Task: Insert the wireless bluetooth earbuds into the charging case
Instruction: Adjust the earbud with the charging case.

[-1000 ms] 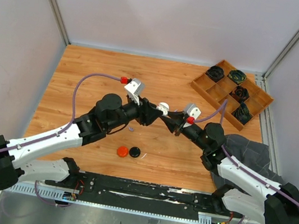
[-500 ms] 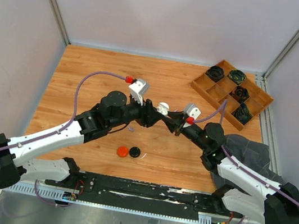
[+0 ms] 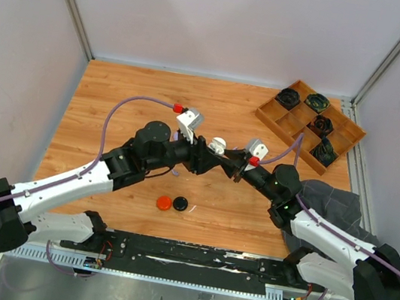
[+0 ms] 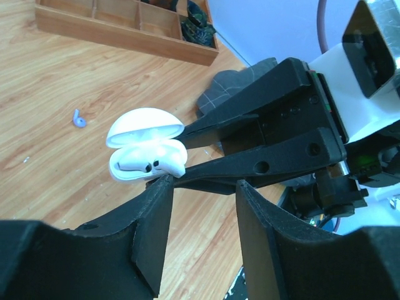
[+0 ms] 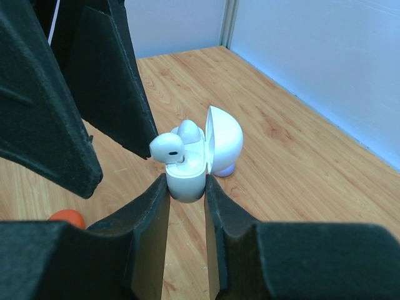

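Note:
My right gripper [image 5: 186, 187] is shut on a white charging case [image 5: 186, 172] and holds it upright above the table with its lid open. One white earbud [image 5: 167, 148] sticks up out of the case and a second [image 5: 187, 130] sits deeper behind it. In the top view the case [image 3: 218, 145] is between both grippers. My left gripper [image 4: 200, 187] is open and empty, with its left fingertip [image 4: 161, 187] just under the case [image 4: 147, 159]. A pale purple earbud [image 4: 78, 119] lies on the table beyond the case.
A red-orange puck [image 3: 164, 203] and a black puck [image 3: 180, 204] lie on the table near the front. A wooden tray [image 3: 341, 121] with black coiled bundles stands at the back right. A grey cloth [image 3: 332, 201] lies under the right arm.
My left arm has crept to the right, bringing its open gripper closer to the case. The right gripper and the case have stayed put.

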`<state>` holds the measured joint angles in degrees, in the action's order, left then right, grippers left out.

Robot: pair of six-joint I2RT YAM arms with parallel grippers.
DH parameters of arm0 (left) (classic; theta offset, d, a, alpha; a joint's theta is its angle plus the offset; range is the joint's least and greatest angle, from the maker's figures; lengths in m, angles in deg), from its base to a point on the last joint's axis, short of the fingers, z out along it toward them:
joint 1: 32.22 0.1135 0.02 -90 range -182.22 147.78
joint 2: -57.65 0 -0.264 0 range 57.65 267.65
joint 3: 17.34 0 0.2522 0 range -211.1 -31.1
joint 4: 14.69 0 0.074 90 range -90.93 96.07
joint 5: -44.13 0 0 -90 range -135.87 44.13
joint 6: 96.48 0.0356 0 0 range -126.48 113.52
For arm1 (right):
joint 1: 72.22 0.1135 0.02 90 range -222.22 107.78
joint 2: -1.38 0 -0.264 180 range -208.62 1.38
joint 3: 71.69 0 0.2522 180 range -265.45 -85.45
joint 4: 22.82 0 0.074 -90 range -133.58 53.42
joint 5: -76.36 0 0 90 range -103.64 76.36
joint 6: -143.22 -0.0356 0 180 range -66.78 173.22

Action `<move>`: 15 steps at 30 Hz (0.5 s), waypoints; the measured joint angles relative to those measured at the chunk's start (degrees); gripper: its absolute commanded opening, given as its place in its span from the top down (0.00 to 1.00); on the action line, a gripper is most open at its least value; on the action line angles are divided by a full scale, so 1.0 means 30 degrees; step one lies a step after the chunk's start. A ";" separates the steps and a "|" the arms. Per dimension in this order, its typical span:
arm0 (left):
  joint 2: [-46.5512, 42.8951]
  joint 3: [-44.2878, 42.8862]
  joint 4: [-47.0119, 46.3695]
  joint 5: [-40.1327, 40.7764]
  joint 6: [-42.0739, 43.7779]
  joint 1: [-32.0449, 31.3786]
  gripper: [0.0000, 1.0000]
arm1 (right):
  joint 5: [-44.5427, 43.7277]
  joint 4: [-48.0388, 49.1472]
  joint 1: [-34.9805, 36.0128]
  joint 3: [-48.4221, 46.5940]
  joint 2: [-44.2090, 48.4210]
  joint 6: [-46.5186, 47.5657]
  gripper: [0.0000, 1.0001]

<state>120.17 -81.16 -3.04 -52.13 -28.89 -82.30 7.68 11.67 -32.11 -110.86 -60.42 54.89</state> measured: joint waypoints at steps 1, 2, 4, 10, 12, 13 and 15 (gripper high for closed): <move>0.0044 -0.0058 -0.0007 -0.0146 -0.0007 0.0000 0.51 | 0.0000 0.0007 0.0000 0.0000 0.0000 -0.0007 0.99; 0.0087 -0.0109 -0.0022 -0.0306 -0.0036 -0.0007 0.51 | 0.0000 0.0000 0.0000 0.0000 0.0000 0.0000 0.99; 0.0182 -0.0175 -0.0109 -0.0488 -0.0066 -0.0007 0.51 | 0.0000 0.0000 0.0000 0.0000 -0.0007 -0.0007 0.99; 0.0583 -0.0226 -0.0248 -0.0969 -0.0204 -0.0007 0.49 | 0.0029 0.0000 0.0000 0.0000 -0.0051 -0.0007 0.99; 0.0627 -0.0226 -0.0255 -0.0984 -0.0211 -0.0007 0.48 | 0.0036 0.0000 0.0000 0.0000 -0.0080 -0.0007 0.99; 0.0627 -0.0226 -0.0262 -0.0976 -0.0211 -0.0007 0.47 | 0.0044 -0.0015 0.0000 0.0000 -0.0102 -0.0007 0.99; 0.0619 -0.0233 -0.0270 -0.0954 -0.0204 -0.0007 0.44 | 0.0058 -0.0022 0.0000 0.0000 -0.0124 -0.0007 0.99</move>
<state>122.03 -81.86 -3.85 -54.99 -29.51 -82.33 7.85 11.60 -32.11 -110.86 -60.80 54.87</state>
